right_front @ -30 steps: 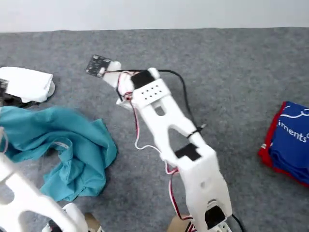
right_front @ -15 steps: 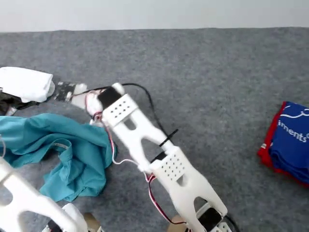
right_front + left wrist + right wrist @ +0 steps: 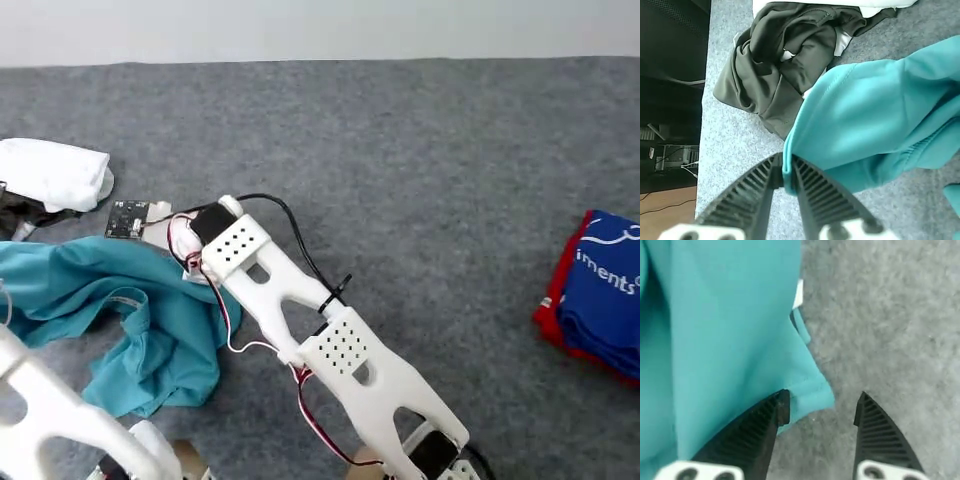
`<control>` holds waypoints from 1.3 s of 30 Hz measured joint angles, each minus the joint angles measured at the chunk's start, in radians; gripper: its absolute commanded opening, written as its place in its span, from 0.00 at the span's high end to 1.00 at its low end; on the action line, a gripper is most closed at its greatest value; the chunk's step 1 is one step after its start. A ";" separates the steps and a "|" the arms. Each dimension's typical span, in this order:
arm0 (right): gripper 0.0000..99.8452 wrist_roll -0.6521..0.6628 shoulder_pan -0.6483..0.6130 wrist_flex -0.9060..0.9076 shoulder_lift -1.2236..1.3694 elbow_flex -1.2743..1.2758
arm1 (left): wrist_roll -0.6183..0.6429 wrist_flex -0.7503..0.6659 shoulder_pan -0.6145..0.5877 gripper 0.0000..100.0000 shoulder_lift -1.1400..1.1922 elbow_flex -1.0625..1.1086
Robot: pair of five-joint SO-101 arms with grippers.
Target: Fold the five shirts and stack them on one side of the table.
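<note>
A crumpled teal shirt (image 3: 130,310) lies at the table's left. The same teal shirt (image 3: 880,115) has its hem pinched in my left gripper (image 3: 785,172), which is shut on it. My right arm (image 3: 250,260) stretches from the front centre to the shirt's right edge. There my right gripper (image 3: 822,407) stands open low over the felt. A corner of the teal shirt (image 3: 740,340) lies between its fingers, against one finger (image 3: 772,412). A dark olive shirt (image 3: 780,65) lies bunched beside a white shirt (image 3: 55,172) at the far left.
A folded stack of blue on red shirts (image 3: 598,292) sits at the right edge. The grey felt table (image 3: 440,170) stretches between it and the arms. My left arm (image 3: 45,410) crosses the front left corner.
My right arm has swung left from mid-table and come down at the teal shirt's right edge. The shirt's upper edge has shifted a little.
</note>
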 measured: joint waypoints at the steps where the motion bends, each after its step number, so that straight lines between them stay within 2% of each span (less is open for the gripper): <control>1: 0.78 0.012 0.000 -0.008 0.008 -0.002 | 0.000 0.000 0.000 1.00 0.000 0.000; 11: 0.79 0.083 0.000 -0.054 0.026 -0.003 | 0.000 0.000 0.000 1.00 0.000 0.000; 20: 0.99 0.198 0.000 -0.055 0.026 -0.003 | 0.000 -0.002 0.000 1.00 0.000 0.035; 29: 0.99 0.218 0.002 -0.049 0.026 -0.005 | 0.000 -0.032 0.000 1.00 0.000 0.037; 39: 0.99 0.219 0.086 0.190 0.031 -0.193 | 0.000 -0.044 0.026 1.00 0.000 0.037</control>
